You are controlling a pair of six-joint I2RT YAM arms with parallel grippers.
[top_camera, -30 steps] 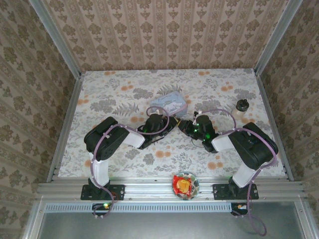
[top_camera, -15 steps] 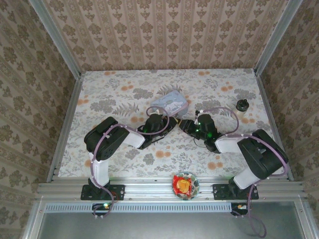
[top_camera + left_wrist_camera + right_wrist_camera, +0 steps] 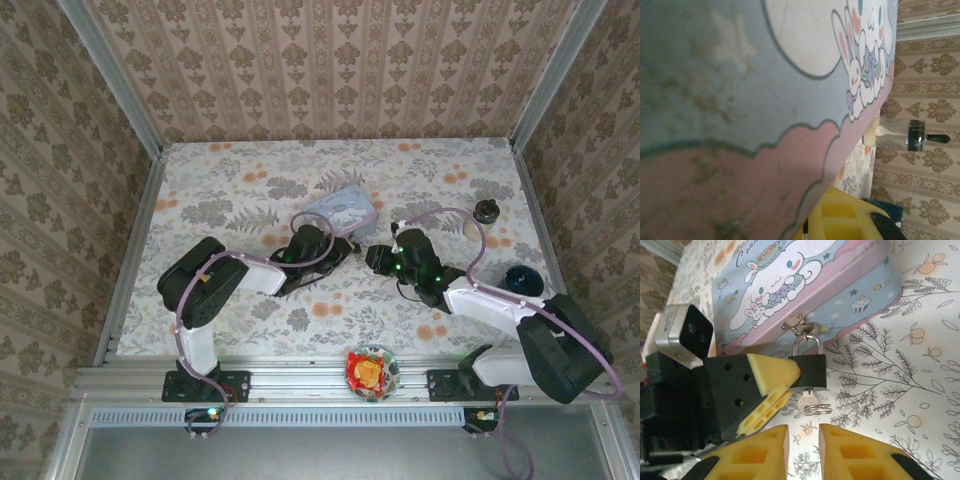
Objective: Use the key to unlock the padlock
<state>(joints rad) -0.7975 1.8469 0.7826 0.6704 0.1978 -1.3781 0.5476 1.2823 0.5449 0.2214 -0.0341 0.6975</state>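
Note:
The small black padlock (image 3: 810,371) hangs by its silvery shackle (image 3: 806,344) from the hasp of the pale blue cartoon tin (image 3: 805,290). The key (image 3: 806,402) sticks into the padlock's underside, with a wire ring (image 3: 817,408) through its head. My left gripper (image 3: 792,380) comes in from the left, and its yellow fingers (image 3: 771,372) are shut on the left side of the padlock body. My right gripper (image 3: 804,432) is open just short of the key, and nothing lies between its fingers. From above, both grippers (image 3: 345,248) (image 3: 372,258) meet at the near side of the tin (image 3: 340,205).
A small bottle with a round black cap (image 3: 484,212) stands at the right back. A dark blue round object (image 3: 522,280) lies beside the right arm. A bowl with a red and yellow item (image 3: 371,372) sits at the near edge between the bases. Wallpapered walls close three sides.
My right arm's elbow has swung out to the right and lowered, uncovering the dark blue round object, while its gripper stayed by the padlock. The left arm has barely shifted.

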